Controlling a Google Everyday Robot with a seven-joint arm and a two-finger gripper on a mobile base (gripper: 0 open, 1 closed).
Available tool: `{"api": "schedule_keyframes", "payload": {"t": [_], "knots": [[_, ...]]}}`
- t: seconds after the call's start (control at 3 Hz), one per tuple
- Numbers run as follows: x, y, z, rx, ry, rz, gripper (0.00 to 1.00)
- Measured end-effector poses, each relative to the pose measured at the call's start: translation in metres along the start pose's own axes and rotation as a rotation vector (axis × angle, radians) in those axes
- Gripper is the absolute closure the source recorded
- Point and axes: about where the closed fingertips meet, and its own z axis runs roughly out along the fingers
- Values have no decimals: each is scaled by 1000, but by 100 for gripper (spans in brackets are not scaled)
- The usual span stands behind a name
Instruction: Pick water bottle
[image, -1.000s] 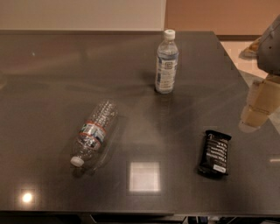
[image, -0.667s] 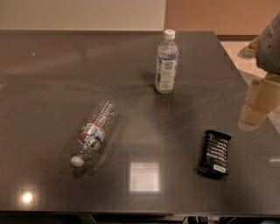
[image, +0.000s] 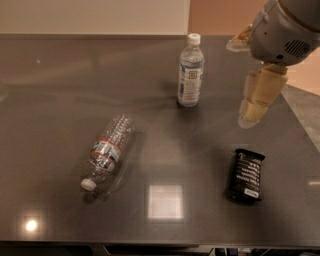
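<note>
On your left, the water bottle (image: 107, 152) lies on its side on the dark table (image: 50, 100), with its white cap toward the near-left edge. Near the middle, farther back, 1 other bottle (image: 190, 72) stands upright, well apart from it. At the right, the gripper (image: 256, 97) hangs above the table beyond a black packet (image: 244, 175), touching nothing; it is fully open.
</note>
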Motion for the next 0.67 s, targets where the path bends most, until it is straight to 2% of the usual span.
{"api": "schedule_keyframes", "payload": {"t": [0.33, 0.67], "knots": [[-40, -14, 16, -32, -53, -127, 0], [-84, -14, 39, -74, -81, -266, 0]]}}
